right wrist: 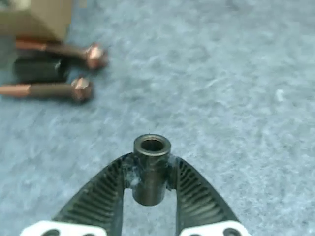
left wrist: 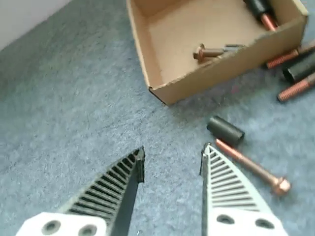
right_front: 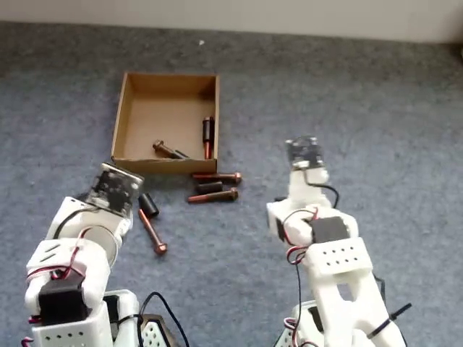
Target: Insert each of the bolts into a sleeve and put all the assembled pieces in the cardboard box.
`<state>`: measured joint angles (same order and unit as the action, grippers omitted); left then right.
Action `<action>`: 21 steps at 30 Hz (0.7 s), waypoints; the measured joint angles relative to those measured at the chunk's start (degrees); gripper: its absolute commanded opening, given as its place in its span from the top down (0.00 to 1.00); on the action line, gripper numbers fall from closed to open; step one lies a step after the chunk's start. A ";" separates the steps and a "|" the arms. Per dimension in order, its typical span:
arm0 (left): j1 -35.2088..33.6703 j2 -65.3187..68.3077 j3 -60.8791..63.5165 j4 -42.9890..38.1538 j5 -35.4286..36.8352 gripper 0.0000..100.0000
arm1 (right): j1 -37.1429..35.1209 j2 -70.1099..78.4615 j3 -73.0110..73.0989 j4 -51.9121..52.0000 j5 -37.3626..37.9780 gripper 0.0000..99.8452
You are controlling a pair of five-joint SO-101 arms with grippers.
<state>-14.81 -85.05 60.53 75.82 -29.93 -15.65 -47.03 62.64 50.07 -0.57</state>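
High view: the cardboard box (right_front: 165, 165) sits toward the far left of the grey carpet (right_front: 376, 101) with two assembled pieces (right_front: 208, 137) already inside, so I judge the job partly done. Just outside its near wall a bolt pair (right_front: 215, 176) lies with a spare sleeve (right_front: 210, 187) between them. Closer to my left arm (right_front: 79, 246), a short sleeve (right_front: 148, 204) and a long bolt (right_front: 153, 231) lie almost touching. My right arm (right_front: 318, 238) is over bare carpet, well apart from the box. Left wrist view: my left gripper (left wrist: 173, 156) has its fingers spread with nothing between them. One tip is just beside the long bolt and the short sleeve is a bit beyond, so I judge the wide gap is there to take one of them. Right wrist view: my right gripper (right wrist: 150, 169) pinches a held sleeve (right wrist: 151, 147) around its body. The open bore points back at my wrist and is clear of the fingers, probably so a bolt can slide in. The bolt pair and spare sleeve lie off toward the box corner.
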 measured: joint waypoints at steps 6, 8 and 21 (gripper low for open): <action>0.18 10.29 -4.48 2.73 -9.14 0.80 | 4.66 0.00 0.35 -2.11 -0.79 1.00; 0.18 16.53 -6.86 2.73 -13.27 0.80 | 4.66 0.00 0.35 -2.11 -0.88 1.00; 3.34 45.98 -12.66 2.64 -45.27 0.74 | 6.42 0.00 1.93 -2.29 -0.88 1.00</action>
<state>-11.47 -39.08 47.87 78.46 -75.21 -9.23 -47.03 64.57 47.78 -1.45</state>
